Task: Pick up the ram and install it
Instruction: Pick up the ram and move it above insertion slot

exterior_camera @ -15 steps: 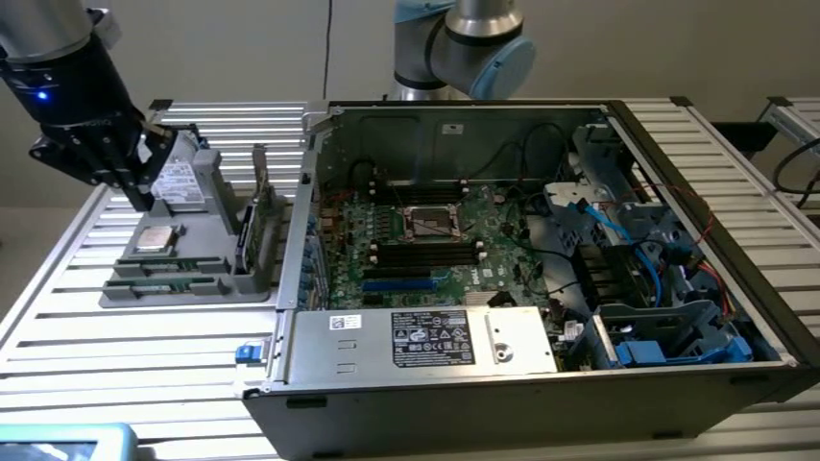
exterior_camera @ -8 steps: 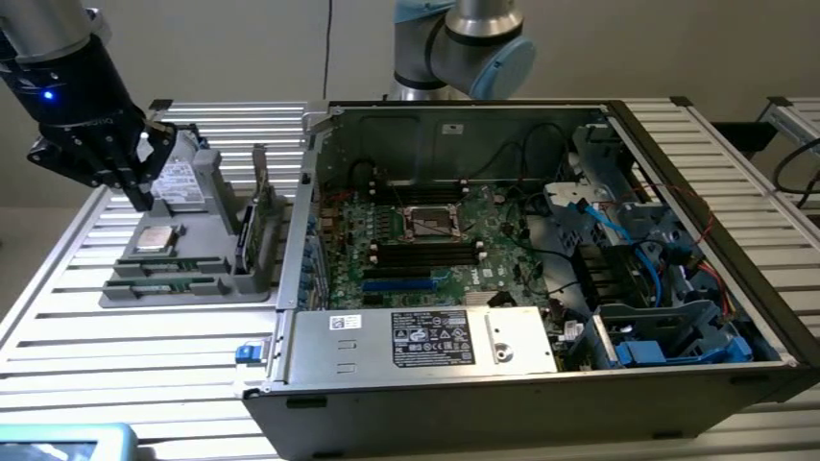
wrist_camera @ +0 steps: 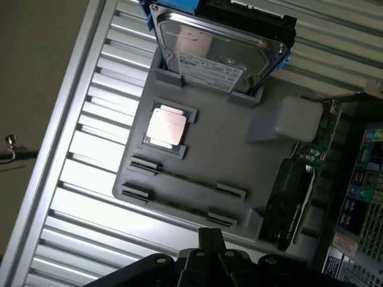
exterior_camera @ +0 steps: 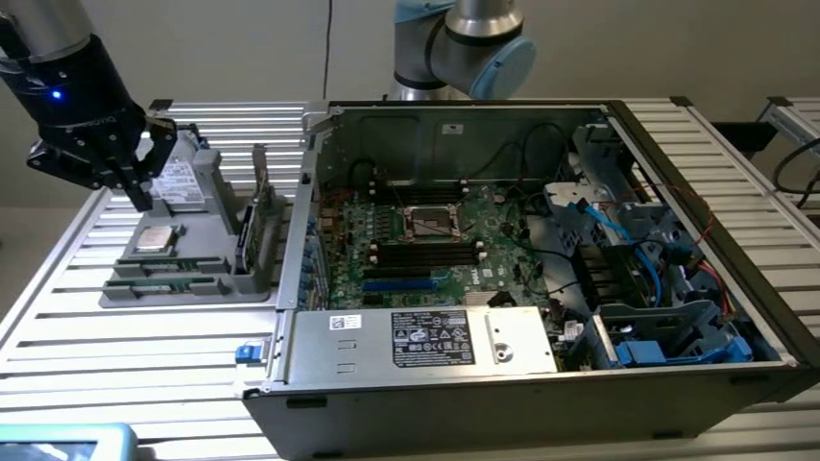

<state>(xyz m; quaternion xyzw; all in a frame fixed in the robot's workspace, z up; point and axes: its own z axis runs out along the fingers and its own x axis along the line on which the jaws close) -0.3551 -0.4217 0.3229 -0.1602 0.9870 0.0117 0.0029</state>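
The ram [wrist_camera: 185,178] is a thin green stick standing on edge in a slot of the grey parts holder [wrist_camera: 233,158], with a second thin stick [wrist_camera: 176,206] in the slot beside it. In the exterior view the ram [exterior_camera: 163,285] lies at the holder's [exterior_camera: 192,288] near end. My black gripper [exterior_camera: 129,184] hangs above the holder's near end, holding nothing. Its dark tip [wrist_camera: 210,239] shows just short of the ram slots. The open computer case [exterior_camera: 539,250] holds the motherboard [exterior_camera: 423,240] with its long black memory slots [exterior_camera: 423,252].
On the holder sit a silver hard drive [wrist_camera: 218,54], a square silver processor chip [wrist_camera: 166,127] and an upright expansion card [wrist_camera: 299,191]. The case wall [exterior_camera: 301,221] rises right beside the holder. Cables and drive cages [exterior_camera: 640,279] crowd the case at the exterior view's right.
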